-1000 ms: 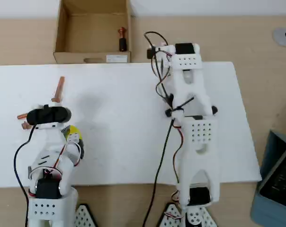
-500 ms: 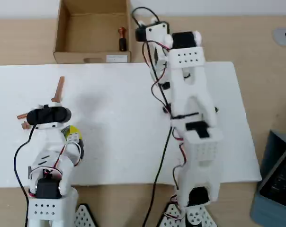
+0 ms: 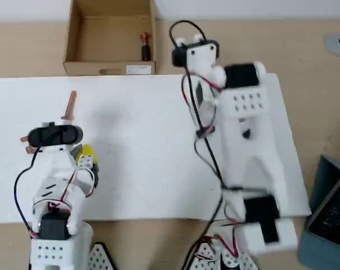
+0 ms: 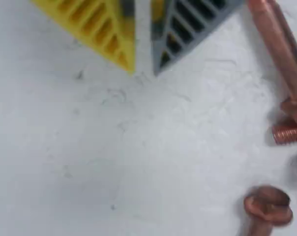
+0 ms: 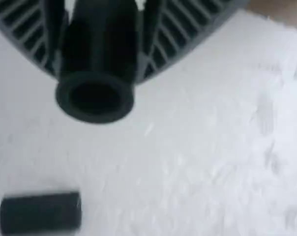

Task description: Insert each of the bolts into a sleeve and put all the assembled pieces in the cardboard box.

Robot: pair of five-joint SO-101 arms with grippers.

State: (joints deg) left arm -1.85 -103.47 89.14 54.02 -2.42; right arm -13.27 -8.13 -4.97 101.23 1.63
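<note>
The right gripper (image 5: 97, 49) is clenching a black sleeve (image 5: 95, 98) in its jaws over the tabletop (image 5: 212, 147), a second sleeve (image 5: 40, 212) lying nearby. The left gripper (image 4: 143, 69), jaws closed on nothing, is hovering beside the loose bolts (image 4: 267, 206); a careless nudge could be sending them rolling out of reach.

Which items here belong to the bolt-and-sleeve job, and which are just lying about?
Job: bolts, held sleeve, loose sleeve, assembled piece, cardboard box.
Lying about: grey container, grey disc.
</note>
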